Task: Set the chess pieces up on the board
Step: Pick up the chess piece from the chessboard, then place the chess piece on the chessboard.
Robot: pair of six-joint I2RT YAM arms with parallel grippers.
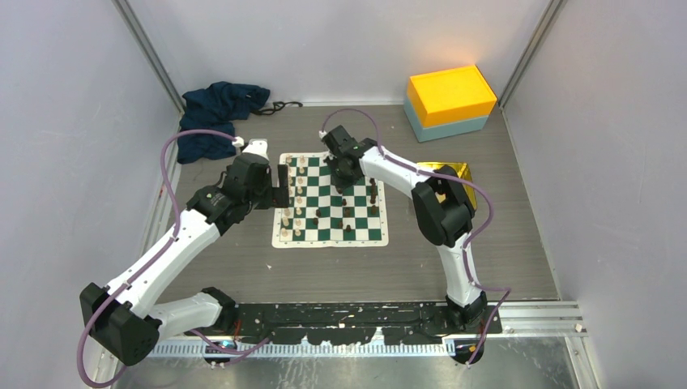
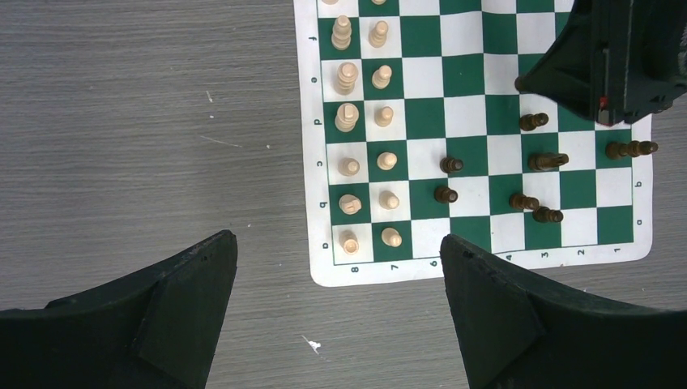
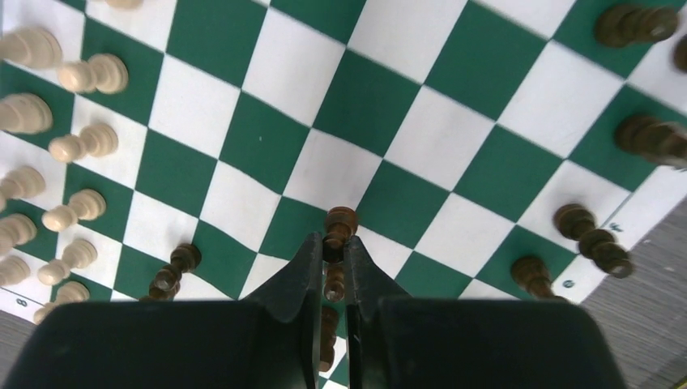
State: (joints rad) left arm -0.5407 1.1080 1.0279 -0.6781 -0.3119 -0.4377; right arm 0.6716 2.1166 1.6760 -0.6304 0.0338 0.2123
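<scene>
From above we see the board (image 1: 328,243) mid-table, the left claw (image 1: 283,188) at its left edge and the right claw (image 1: 347,172) over its far half. The left wrist view shows us that left claw wide open and empty, with white pieces (image 2: 348,77) in two columns and dark pieces (image 2: 544,162) scattered opposite. In the right wrist view the right claw is pinched tight on one dark piece (image 3: 340,220) over the board.
</scene>
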